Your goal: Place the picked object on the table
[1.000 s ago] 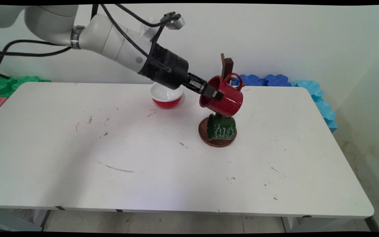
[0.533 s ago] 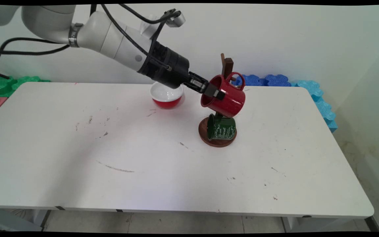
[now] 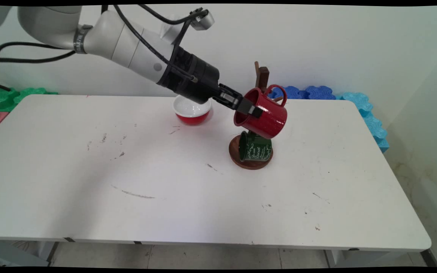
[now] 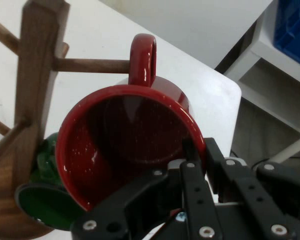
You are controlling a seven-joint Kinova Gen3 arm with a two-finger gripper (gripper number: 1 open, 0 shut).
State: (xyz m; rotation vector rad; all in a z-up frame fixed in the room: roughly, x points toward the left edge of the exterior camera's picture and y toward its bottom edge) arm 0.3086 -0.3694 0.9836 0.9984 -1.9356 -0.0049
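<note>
Red mug [image 3: 261,117] is up in the air, tilted over so its mouth faces back toward the arm, held right next to the wooden mug tree [image 3: 261,77]. The claw [image 3: 248,107] is pinched onto the mug's rim, one finger inside the cup and one outside against the wall, so it's closed tight on that rim and carrying the whole thing.

From the hand view you can see the red mug [image 4: 125,145] from the open end, and its handle [image 4: 142,57] sits at a horizontal peg [image 4: 90,65] of the tree; the peg seems to pass behind or into the loop, can't really tell if it's threaded through.

Below the red one, a green mug [image 3: 255,147] with white lettering hangs low on the tree, just above the tree's round brown base [image 3: 241,161].

Behind the claw, further back on the white bench [image 3: 165,189], there's a small bowl [image 3: 192,110], red outside and white inside, sitting apart from the tree. Blue foam pieces [image 3: 317,93] lie along the wall past the bench's far edge, and green ones [image 3: 13,94] at the far left corner.
</note>
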